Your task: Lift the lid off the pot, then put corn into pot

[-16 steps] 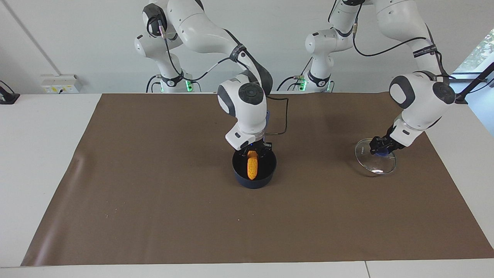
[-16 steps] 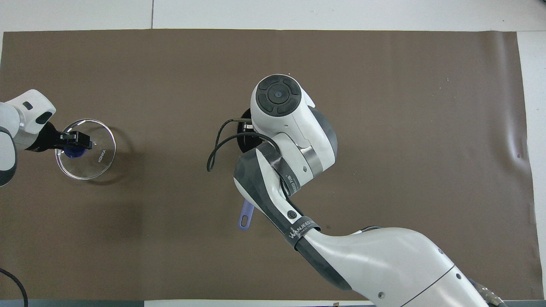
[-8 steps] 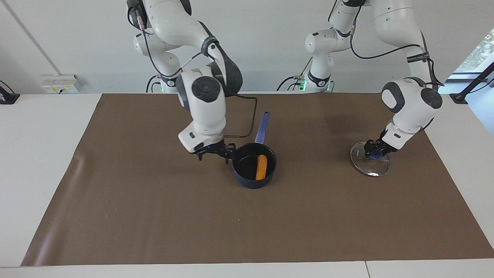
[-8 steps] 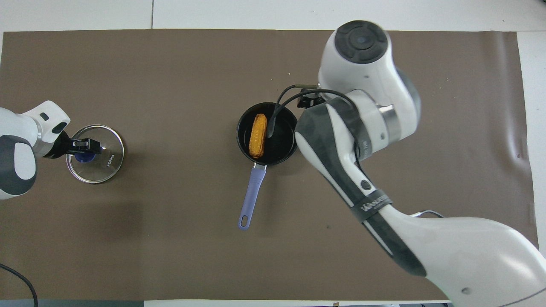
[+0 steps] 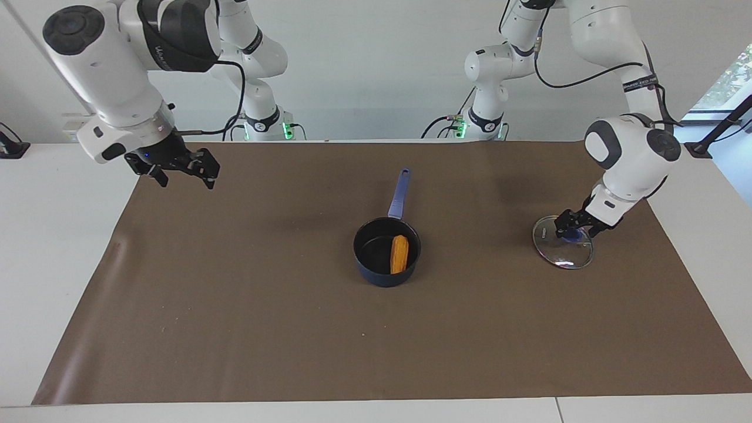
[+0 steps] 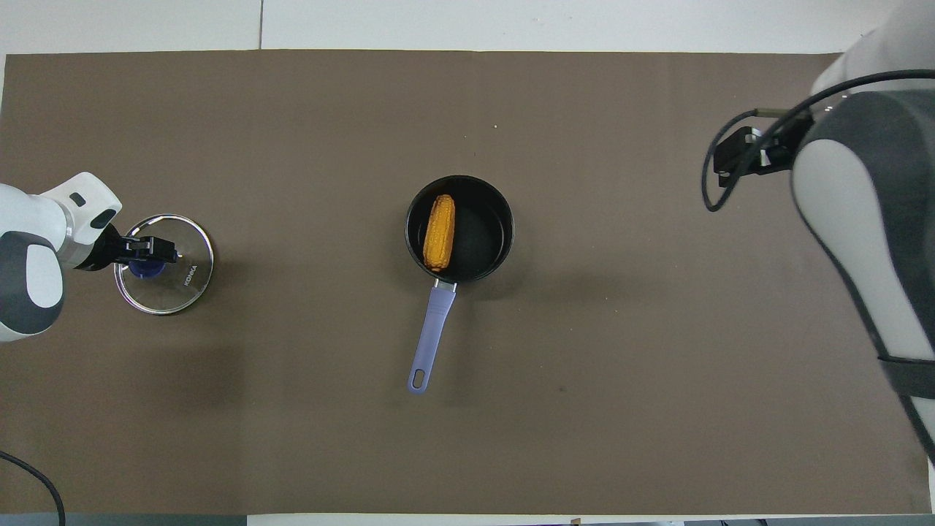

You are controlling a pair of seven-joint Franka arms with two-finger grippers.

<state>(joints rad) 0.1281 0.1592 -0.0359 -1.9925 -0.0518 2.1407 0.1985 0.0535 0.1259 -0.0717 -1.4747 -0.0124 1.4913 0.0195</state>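
- The corn lay flat inside the pot, toward the side of it nearer the left arm's end, with its length running toward and away from the robots.
- The pot stood uncovered near the middle of the brown mat on the tabletop, its handle pointing toward the robots.
- The lid rested on the mat toward the left arm's end, well apart from the pot, knob up.
- The left claw was down at the knob, fingers on either side of it. Whether they gripped it or had let go could not be told from either view.
- The right claw hung in the air over the mat's edge at the right arm's end, well apart from the pot, its fingers spread and holding nothing.
- Judgement: both named steps appeared done, with the lid off and the corn in the pot. The step in hand was clearing the arms away.
- Judgement: the next move called for the left claw to rise straight up, so that the lid was not dragged or tipped.
- Judgement: the right arm needed only to wait clear of the pot.
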